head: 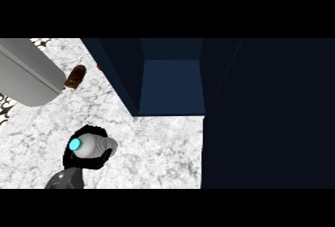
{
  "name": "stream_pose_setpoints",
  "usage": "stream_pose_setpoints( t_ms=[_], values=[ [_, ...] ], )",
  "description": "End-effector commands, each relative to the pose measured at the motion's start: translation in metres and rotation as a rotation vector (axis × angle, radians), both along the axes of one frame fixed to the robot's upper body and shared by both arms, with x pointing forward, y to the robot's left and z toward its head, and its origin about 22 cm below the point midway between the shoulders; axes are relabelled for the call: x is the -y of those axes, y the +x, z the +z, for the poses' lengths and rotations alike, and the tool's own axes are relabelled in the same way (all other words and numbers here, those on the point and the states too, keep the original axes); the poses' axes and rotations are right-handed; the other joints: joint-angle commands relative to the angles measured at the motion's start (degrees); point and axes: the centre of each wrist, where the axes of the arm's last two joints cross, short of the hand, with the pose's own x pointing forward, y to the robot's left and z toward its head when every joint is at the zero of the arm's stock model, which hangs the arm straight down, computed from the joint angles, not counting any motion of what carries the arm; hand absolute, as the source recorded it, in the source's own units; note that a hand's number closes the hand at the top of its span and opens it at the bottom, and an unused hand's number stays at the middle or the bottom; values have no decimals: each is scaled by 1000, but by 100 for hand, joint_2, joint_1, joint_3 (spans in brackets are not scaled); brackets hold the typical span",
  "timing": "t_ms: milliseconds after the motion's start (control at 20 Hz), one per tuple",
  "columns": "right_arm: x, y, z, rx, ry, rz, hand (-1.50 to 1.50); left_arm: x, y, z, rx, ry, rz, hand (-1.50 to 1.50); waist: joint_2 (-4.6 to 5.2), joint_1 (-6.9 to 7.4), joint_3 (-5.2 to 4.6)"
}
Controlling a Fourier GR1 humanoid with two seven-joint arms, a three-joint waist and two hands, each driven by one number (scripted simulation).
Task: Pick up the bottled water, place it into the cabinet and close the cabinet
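From the head view, the black left hand [83,163] curls round the ribbed grey bottled water [98,147] (cyan cap facing up) over the marbled white desk [157,150], near the open, boxy dark-blue cabinet [171,84].

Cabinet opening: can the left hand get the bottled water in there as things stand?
Probably yes. The left hand holds the bottled water below-left of the cabinet opening; only bare counter lies between them, and the brown object lies off the path, further left.
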Motion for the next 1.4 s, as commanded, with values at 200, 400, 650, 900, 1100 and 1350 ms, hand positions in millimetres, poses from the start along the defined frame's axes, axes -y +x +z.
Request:
stream_pose_setpoints(
  t_ms=[200,400,650,900,1100,1350],
  values=[
    [-33,-13,45,82,24,42,-150,-14,-1,12,78,48,121,150,-9,23,8],
    [-20,-16,40,63,36,44,-150,1,17,36,78,25,28,150,-38,29,17],
    [-23,-16,39,74,11,19,-150,45,25,61,108,51,12,150,-50,52,18],
    [-15,-11,38,76,22,56,-150,85,36,91,98,38,-12,150,-37,24,14],
    [-17,-19,48,67,-1,44,-150,114,38,109,110,80,-21,150,-38,-45,8],
    [-11,-12,41,73,23,45,-150,153,52,146,144,106,-5,150,-18,-26,9]
  ],
)
